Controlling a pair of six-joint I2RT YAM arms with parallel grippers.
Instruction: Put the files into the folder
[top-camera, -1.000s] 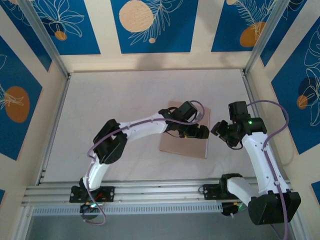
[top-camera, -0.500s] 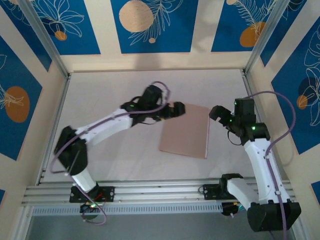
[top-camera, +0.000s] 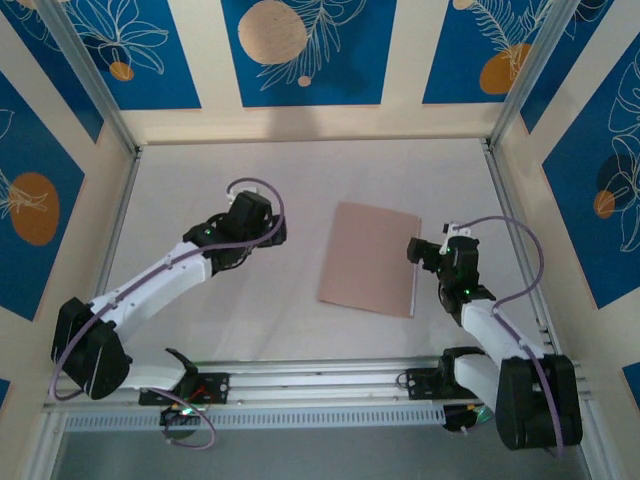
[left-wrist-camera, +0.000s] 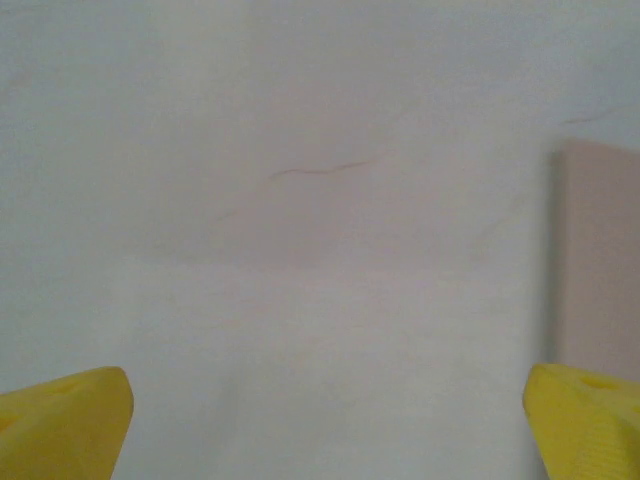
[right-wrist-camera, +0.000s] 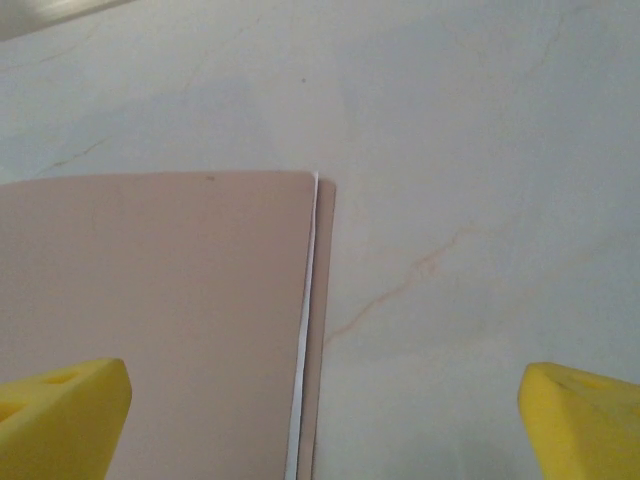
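Note:
The pinkish-tan folder (top-camera: 368, 258) lies shut and flat on the table, right of centre. In the right wrist view a thin white edge of the files (right-wrist-camera: 302, 340) peeks out between the two leaves of the folder (right-wrist-camera: 150, 310); the cyan sheet is hidden. My right gripper (top-camera: 422, 250) hovers at the folder's right edge, open, its yellow fingertips (right-wrist-camera: 60, 415) wide apart with nothing between them. My left gripper (top-camera: 272, 234) is over bare table left of the folder, open and empty. The left wrist view catches the folder's edge (left-wrist-camera: 600, 270) at far right.
The pale marbled tabletop (top-camera: 240, 300) is ringed by a metal frame (top-camera: 110, 230) and walls with blue panels. The arm bases sit on rails (top-camera: 320, 385) along the near edge.
The left arm has drawn back leftward off the folder onto bare table. The right arm has folded lower and nearer, bringing its gripper to the folder's right edge.

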